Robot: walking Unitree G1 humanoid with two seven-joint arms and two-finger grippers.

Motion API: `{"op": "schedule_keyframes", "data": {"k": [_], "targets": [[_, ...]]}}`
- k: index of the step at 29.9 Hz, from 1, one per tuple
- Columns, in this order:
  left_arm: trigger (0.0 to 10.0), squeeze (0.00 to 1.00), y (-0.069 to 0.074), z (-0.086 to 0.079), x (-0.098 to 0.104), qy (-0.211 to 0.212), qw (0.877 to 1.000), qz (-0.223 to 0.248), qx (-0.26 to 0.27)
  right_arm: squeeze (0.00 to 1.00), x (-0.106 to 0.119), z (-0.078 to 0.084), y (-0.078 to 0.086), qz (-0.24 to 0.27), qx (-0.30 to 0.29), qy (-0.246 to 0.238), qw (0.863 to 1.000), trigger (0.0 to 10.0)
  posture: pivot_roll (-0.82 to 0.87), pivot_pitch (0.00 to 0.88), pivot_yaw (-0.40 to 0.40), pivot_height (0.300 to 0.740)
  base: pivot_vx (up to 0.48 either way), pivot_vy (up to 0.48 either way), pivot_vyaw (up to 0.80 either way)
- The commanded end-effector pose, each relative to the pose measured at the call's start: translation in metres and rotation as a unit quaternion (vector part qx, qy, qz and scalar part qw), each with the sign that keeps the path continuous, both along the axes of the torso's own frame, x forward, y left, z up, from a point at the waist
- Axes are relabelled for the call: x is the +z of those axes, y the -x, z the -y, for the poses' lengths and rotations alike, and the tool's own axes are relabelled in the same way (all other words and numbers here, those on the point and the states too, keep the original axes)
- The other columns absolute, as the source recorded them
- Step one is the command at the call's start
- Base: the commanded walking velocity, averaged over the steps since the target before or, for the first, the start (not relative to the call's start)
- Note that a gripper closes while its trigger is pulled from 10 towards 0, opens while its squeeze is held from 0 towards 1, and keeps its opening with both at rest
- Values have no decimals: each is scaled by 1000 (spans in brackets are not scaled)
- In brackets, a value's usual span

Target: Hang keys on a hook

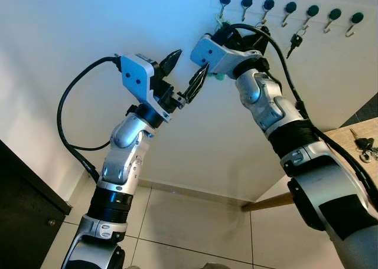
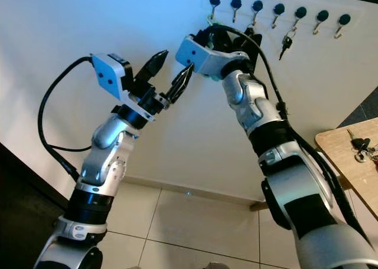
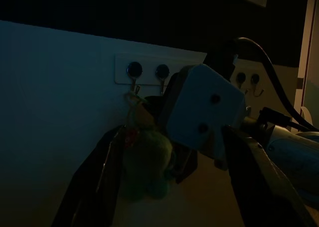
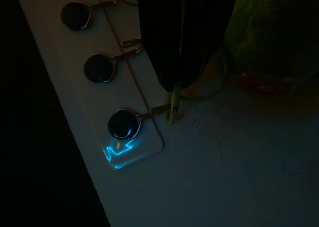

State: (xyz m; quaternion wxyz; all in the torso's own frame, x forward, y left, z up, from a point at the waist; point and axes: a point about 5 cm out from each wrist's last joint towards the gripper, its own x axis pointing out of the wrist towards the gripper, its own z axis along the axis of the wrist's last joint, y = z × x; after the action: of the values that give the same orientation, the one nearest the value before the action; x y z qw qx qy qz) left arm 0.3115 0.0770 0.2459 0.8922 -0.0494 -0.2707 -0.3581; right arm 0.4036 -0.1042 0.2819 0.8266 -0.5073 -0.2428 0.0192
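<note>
A white hook rack [image 1: 289,15] with several dark-knobbed hooks runs along the wall at top right. My right gripper [image 4: 172,82] is raised to the rack's left end, shut on the thin green loop [image 4: 174,106] of a keychain, and the loop touches the tip of the end hook [image 4: 149,111]. A green plush [image 3: 147,162] and a red tag [image 4: 261,85] hang from that keychain below the hook. My left gripper [image 1: 192,60] is held up just left of the right wrist, open and holding nothing.
A dark key [image 1: 293,42] hangs from a hook further right on the rack. More keys [image 1: 363,145] lie on a wooden table [image 1: 336,139] at the right edge. A dark cabinet [image 1: 23,210] stands low on the left, on a tiled floor [image 1: 189,222].
</note>
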Motion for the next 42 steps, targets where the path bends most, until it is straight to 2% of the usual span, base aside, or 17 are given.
{"op": "schedule_keyframes", "data": {"k": [1, 4, 5, 6, 14, 15, 16, 17, 26, 31, 32, 34, 37, 38, 39, 41, 42], "targets": [[10000, 0, 2, 7, 2, 1, 1000, 2, -13, 0, -16, 1, -1, -36, 4, 0, 999, 10000, 34, 67, -82, 740, 0, 0, 0], [10000, 0, 1, 7, 3, 1, 1000, 3, -13, 20, -16, 1, 0, -42, 12, -16, 999, 10000, 34, 66, -82, 740, 0, 0, 0], [10000, 0, 1, 7, 3, 1, 1000, 3, -13, 949, -15, 1, 0, -44, 15, -25, 999, 10000, 34, 65, -81, 740, 0, 0, 0], [10000, 0, 1, 7, 3, 1, 1000, 4, -13, 1000, -15, 1, 0, -46, 18, -33, 998, 10000, 34, 63, -81, 740, 0, 0, 0], [10000, 0, 1, 7, 3, 2, 1000, 5, -14, 1000, -12, 3, 0, -36, 9, -33, 999, 10000, 34, 59, -78, 740, 0, 0, 0], [10000, 0, 1, 7, 3, 2, 1000, 5, -14, 643, -12, 3, 0, -33, 7, -32, 999, 10000, 33, 58, -78, 740, 0, 0, 0], [10000, 0, 1, 7, 3, 2, 1000, 5, -14, 643, -12, 3, 0, -33, 7, -32, 999, 10000, 33, 58, -78, 740, 0, 0, 0], [10000, 0, 1, 7, 3, 2, 1000, 5, -14, 0, -12, 3, 0, -29, 6, -33, 999, 10000, 34, 57, -77, 740, 0, 0, 0], [10000, 0, -1, 4, -2, -1, 1000, -3, 0, 0, -18, 4, 12, -26, 55, -141, 988, 10000, 43, 63, -83, 740, 0, 0, 0], [10000, 0, -2, -12, -37, -42, 998, -41, 33, 0, -62, 7, 36, -60, 76, -167, 981, 10000, 48, 67, -84, 740, 0, 0, 0], [10000, 0, -4, -28, -64, -64, 992, -78, 73, 0, -98, 13, 51, -96, 63, -174, 978, 10000, 47, 69, -78, 740, 0, 0, 0], [10000, 0, -7, -45, -92, -88, 980, -125, 126, 0, -129, 20, 64, -132, 48, -190, 972, 10000, 47, 69, -69, 740, 0, 0, 0], [10000, 0, -9, -62, -122, -123, 959, -174, 187, 0, -157, 28, 75, -165, 28, -217, 962, 10000, 46, 67, -63, 740, 0, 0, 0], [10000, 0, -9, -62, -122, -123, 959, -174, 187, 0, -157, 28, 75, -165, 28, -217, 962, 10000, 46, 67, -63, 740, 0, 0, 0], [10000, 0, -8, -70, -135, -141, 947, -193, 213, 0, -169, 32, 80, -180, 19, -232, 956, 10000, 46, 67, -63, 740, 0, 0, 0], [10000, 0, -4, -88, -165, -194, 909, -245, 277, 0, -199, 44, 92, -219, -19, -287, 932, 10000, 41, 61, -52, 740, 0, 0, 0], [10000, 0, 1, -98, -182, -203, 887, -285, 301, 0, -218, 53, 100, -247, -46, -325, 912, 10000, 44, 58, -48, 740, 0, 0, 0]]}}
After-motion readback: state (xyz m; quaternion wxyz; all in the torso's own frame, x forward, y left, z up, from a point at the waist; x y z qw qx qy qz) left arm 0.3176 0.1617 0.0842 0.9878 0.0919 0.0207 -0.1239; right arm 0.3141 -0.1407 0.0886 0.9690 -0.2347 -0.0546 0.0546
